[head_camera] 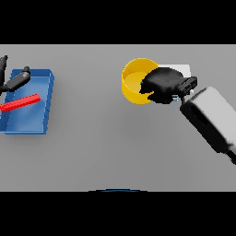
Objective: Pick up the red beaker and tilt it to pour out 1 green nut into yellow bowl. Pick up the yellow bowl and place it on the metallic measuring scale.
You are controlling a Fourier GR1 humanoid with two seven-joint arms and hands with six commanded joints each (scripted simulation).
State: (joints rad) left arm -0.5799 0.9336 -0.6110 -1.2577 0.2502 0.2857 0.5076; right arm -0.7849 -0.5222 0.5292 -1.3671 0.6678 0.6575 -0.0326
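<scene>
Yellow bowl [134,83] in the upper middle of the frame, overlapping the left edge of a pale scale [182,70] whose top shows just behind the right hand [162,84]. Whether seated on the scale's plate or held just beside it: cannot tell, with most of the plate hidden. Right hand over the bowl's right rim, fingers curled down across the wall, apparently pinching it. Arm reaching in from the lower right.

Left hand [14,80] at the far left edge, fingers spread loosely over the upper corner of a blue tray [46,106], holding nothing. The red beaker lying slantwise in that tray. Red beaker visible in the tray, but no green nut seen inside the bowl, though part of its floor is covered by the hand.

Judged by look: a light, stiff, thin-walled bowl with a smooth, probably slippery surface. Best taken at the rim, thumb and fingers on opposite faces of the wall, kept level. Likely to tip if released half off the plate.
</scene>
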